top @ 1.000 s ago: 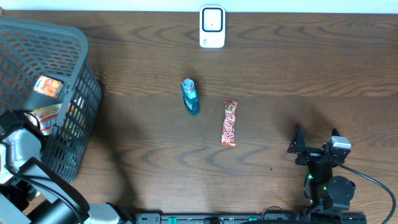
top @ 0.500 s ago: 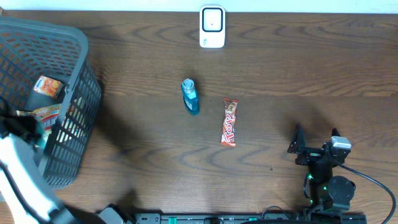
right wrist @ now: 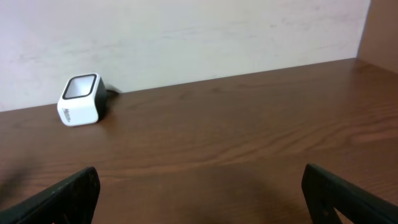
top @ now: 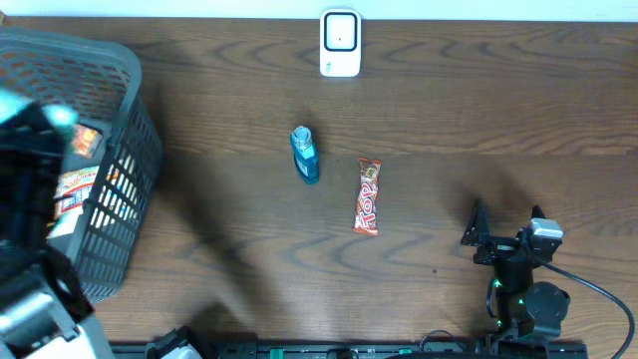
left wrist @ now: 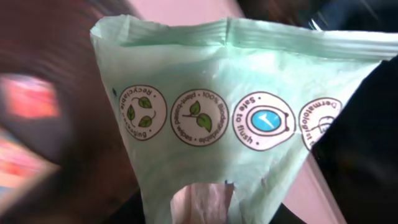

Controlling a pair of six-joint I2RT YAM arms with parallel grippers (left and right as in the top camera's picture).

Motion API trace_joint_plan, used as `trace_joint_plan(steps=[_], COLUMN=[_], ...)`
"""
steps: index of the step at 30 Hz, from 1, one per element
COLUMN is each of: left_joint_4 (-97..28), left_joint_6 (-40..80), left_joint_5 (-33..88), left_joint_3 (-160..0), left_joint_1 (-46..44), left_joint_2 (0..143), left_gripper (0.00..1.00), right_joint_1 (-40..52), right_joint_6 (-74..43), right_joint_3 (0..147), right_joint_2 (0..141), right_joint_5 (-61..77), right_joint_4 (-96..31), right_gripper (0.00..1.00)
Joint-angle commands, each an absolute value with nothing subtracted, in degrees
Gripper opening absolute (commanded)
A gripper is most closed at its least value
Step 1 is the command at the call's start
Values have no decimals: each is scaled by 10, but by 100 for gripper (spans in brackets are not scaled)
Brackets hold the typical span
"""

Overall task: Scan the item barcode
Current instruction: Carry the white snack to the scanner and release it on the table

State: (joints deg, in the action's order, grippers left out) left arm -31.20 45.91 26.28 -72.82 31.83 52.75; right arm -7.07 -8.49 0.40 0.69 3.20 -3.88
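A pale green soft pack [left wrist: 217, 118] printed with round "recyclable" and "safe to flush" badges fills the left wrist view. My left gripper [left wrist: 205, 214] is shut on its lower end, the dark fingers showing at the bottom corners. No barcode shows on this face. From overhead the left arm is a blur over the basket [top: 120, 189], with a bit of green pack [top: 62, 116] at its tip. The white scanner [top: 340, 44] stands at the table's far edge, also seen as scanner [right wrist: 81, 99]. My right gripper [right wrist: 199, 199] rests open and holds nothing at the near right [top: 477, 231].
A blue bottle [top: 305, 154] and an orange candy bar [top: 368, 196] lie mid-table. The grey mesh basket at the left holds orange packets [top: 88, 140]. A pale wall runs behind the scanner.
The left arm has swung up out of the near-left corner and over the basket, carrying the green pack higher. The right arm has not moved.
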Motion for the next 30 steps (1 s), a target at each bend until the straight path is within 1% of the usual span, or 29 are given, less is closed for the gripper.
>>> trace_joint_plan(steps=[1, 3, 4, 5, 9, 13, 17, 23, 25, 30], left_joint_4=[-307, -307, -307, -307, -307, -301, -250, -166, -154, -154], left_joint_6=[461, 453, 435, 429, 390, 367, 320, 273, 270, 270], left_joint_5=[315, 307, 292, 287, 224, 137, 104, 104, 93, 85], left_joint_3=[-734, -734, -734, -734, -734, -734, -734, -734, -734, -734], left_joint_1=[227, 163, 101, 82, -73, -218, -331, -429, -447, -469], left_joint_2=[523, 530, 540, 544, 592, 667, 768, 926, 980, 1063], left_gripper=[37, 38, 37, 37, 37, 38, 38, 38, 38, 38], right_joint_1=[-74, -74, -74, -74, -74, -74, -74, -74, -74, -74], right_joint_6=[-81, -81, -81, -81, -81, -81, -81, -81, -81, -81], right_joint_3=[3, 3, 3, 3, 3, 3, 3, 3, 3, 3], right_joint_2=[5, 5, 5, 5, 5, 5, 5, 5, 5, 5], right_joint_5=[34, 34, 34, 34, 34, 34, 34, 34, 34, 34], right_joint_4=[-41, -41, -41, -41, -41, -41, -41, -41, -41, -41], right_gripper=[99, 99, 99, 99, 99, 99, 99, 99, 99, 99])
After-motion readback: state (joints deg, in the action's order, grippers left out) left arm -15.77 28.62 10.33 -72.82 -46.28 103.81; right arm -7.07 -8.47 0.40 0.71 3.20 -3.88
